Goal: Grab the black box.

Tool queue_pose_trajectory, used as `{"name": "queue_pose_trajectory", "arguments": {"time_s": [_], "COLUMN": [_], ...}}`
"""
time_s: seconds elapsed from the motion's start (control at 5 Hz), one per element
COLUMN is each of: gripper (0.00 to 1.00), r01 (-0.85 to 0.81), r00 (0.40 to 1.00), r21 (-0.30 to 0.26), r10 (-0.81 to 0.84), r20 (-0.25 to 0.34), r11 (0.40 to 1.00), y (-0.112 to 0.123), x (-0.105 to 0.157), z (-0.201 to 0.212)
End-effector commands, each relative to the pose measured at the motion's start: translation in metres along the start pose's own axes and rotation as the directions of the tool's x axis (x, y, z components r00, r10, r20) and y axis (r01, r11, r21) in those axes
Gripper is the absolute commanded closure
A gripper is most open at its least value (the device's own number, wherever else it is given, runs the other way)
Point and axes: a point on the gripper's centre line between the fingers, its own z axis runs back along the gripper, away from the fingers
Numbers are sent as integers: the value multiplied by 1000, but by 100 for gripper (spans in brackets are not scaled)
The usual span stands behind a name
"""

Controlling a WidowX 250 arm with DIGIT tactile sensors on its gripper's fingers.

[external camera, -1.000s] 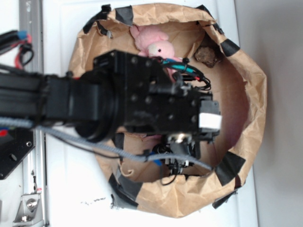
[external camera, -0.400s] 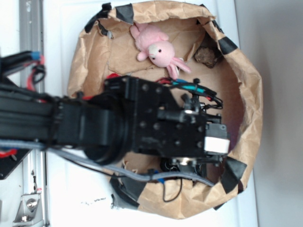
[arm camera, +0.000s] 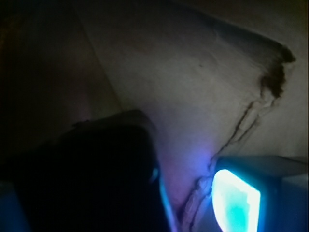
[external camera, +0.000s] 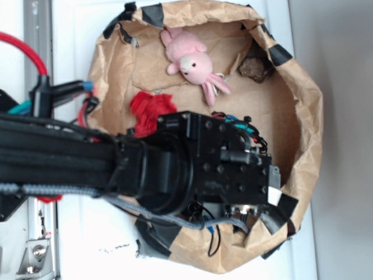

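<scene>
White tabletop, grey wall along the right side, metal rail at the left edge; a crumpled brown paper bowl patched with black tape takes up most of it. Inside, toward the far rim: pink plush toy, dark brown rock-like lump to its right, red crumpled cloth near the bowl's left wall. The arm reaches in from the left edge and its wrist block covers the near-right part of the bowl. The gripper is hidden in the exterior view; the wrist view is very dark, showing a dark mass lower left, likely one finger, a glowing blue-cyan pad lower right, and creased paper between them. That suggests parted jaws with nothing between them, so open or closed: open. The black box is not visible in either view; it could be under the wrist block or be part of that dark mass, can't say which. Step looks like descent/approach over the near-right bowl floor, grasp not confirmed. Next move calls for getting the box between the fingers, low against the paper, then closing without snagging the creases or the tape patch by the rim.
</scene>
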Motion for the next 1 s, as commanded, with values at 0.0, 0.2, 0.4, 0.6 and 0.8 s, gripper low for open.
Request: {"name": "queue_pose_trajectory", "arguments": {"time_s": [0.0, 0.2, 0.4, 0.6, 0.8], "gripper": [100, 100, 100, 100, 100], "r01": [-46, -86, -134, -198, -297], "r00": [999, 995, 983, 933, 906], "r21": [22, 9, -60, -164, -143], "r10": [46, 86, 141, 237, 326], "r20": [6, 41, 120, 270, 269], "r11": [999, 996, 989, 966, 944], "y": [5, 15, 33, 56, 67], "x": [-3, 1, -2, -14, -22], "z": [5, 19, 51, 96, 122]}}
